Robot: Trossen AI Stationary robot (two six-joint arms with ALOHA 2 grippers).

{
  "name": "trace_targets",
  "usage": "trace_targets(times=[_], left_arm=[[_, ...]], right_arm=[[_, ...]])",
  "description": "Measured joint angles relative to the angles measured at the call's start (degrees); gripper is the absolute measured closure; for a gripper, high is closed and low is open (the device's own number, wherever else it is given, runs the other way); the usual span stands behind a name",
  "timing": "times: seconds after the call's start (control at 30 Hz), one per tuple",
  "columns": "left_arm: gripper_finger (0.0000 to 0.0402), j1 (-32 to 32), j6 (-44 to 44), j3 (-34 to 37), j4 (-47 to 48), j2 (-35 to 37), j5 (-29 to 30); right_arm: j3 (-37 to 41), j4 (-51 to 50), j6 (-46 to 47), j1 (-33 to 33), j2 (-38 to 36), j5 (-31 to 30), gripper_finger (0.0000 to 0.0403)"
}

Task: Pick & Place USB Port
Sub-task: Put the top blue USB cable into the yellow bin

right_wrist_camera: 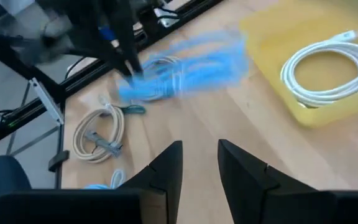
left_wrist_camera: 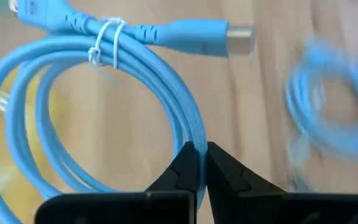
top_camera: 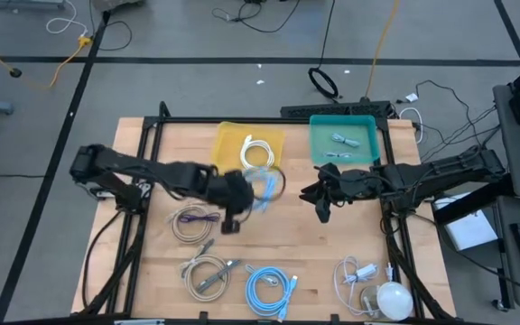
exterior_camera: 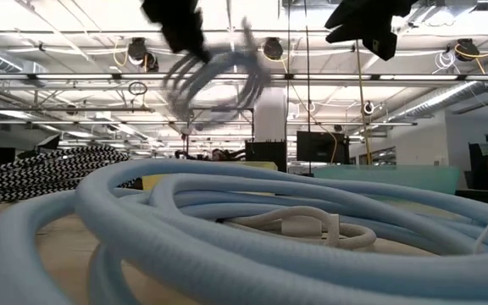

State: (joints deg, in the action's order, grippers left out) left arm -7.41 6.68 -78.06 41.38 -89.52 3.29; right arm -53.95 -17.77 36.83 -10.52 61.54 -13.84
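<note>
A light-blue USB cable [left_wrist_camera: 86, 106], coiled and bound with a white tie [left_wrist_camera: 107, 46], hangs above the table's middle with its plug [left_wrist_camera: 241, 38] at the far end of the coil. My left gripper [top_camera: 245, 194] is shut on it. It appears blurred in the right wrist view [right_wrist_camera: 179, 71] and low view [exterior_camera: 219, 76]. My right gripper [right_wrist_camera: 201, 165] hovers open and empty to the right of it [top_camera: 321, 206]. A yellow tray [top_camera: 228, 144] behind the cable holds a white cable [top_camera: 258, 149]. My left gripper pinches the coil's strands [left_wrist_camera: 194, 138] between its two fingers, on the side of the loop opposite the tied end with the plug. The fingers slant down from the table's left. The coil is lifted clear of the table and stretches away beyond the fingertips.
A teal tray [top_camera: 368, 140] at the back right holds grey cables. On the table lie a beige-and-purple cable [top_camera: 195, 219], a beige cable [top_camera: 208, 271], another blue cable [top_camera: 269, 289], a white cable with charger [top_camera: 357, 273] and a white bulb [top_camera: 394, 298].
</note>
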Motion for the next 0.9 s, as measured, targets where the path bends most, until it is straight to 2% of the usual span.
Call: trace_targets(times=[0.07, 0.13, 0.2, 0.33, 0.47, 0.67, 0.9], left_arm=[[0.0390, 2.2, 0.1, -1.9, -0.3, 1.2, 4.4], [0.0390, 6.2, 0.3, -2.4, -2.0, 1.6, 5.9], [0.0390, 11.2, 1.3, -2.2, -4.8, 1.4, 3.4], [0.0390, 21.3, 3.3, -0.4, -10.4, -1.5, -5.7], [0.0390, 27.6, 3.4, 0.5, -13.5, -4.7, -11.2], [0.0390, 32.5, 0.5, 0.5, -13.3, -8.1, -11.3], [0.0390, 33.9, 1.3, 0.5, -12.9, -11.6, -14.9]], right_arm=[[0.0, 1.0, -0.1, 0.0, 0.2, -1.2, 0.0310], [0.0, 1.4, -0.5, 0.0, 0.3, -1.9, 0.0310], [0.0, 3.4, -0.7, 0.0, 0.7, -2.7, 0.0310], [0.0, 5.8, -1.6, 0.0, 1.0, -2.8, 0.0310], [0.0, 6.7, -1.6, 0.0, 1.3, -2.8, 0.0310], [0.0, 6.8, -0.2, -1.0, 1.3, -2.8, 0.0310], [0.0, 6.8, 0.0, -1.9, 1.3, -3.0, 0.0310]])
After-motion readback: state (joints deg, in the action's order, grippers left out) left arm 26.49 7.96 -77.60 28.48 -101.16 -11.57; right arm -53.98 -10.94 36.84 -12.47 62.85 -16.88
